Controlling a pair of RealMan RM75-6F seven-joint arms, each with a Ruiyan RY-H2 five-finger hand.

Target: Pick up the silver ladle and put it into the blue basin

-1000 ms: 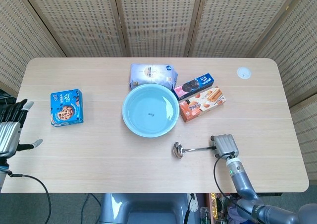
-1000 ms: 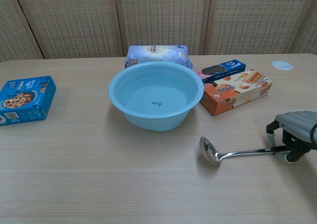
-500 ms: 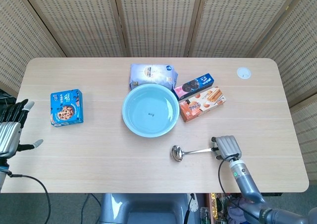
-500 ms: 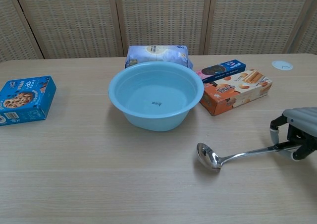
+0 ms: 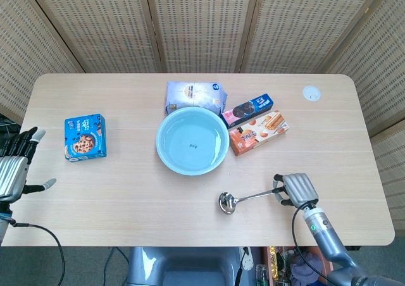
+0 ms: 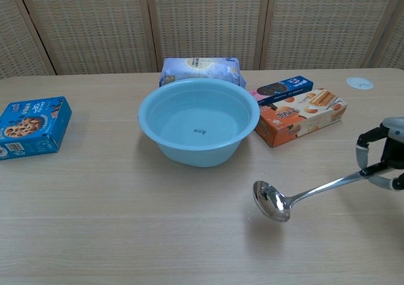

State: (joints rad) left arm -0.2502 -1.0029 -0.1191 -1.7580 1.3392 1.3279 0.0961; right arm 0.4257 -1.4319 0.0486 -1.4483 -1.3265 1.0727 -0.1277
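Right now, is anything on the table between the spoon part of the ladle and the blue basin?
No. The head view shows only bare table between the ladle bowl and the blue basin; the chest view agrees.

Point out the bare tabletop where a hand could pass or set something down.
Bare: between the blue cookie box and the blue basin, and the near strip left of the silver ladle. Crowded: behind and right of the basin, around the white bag and snack boxes.
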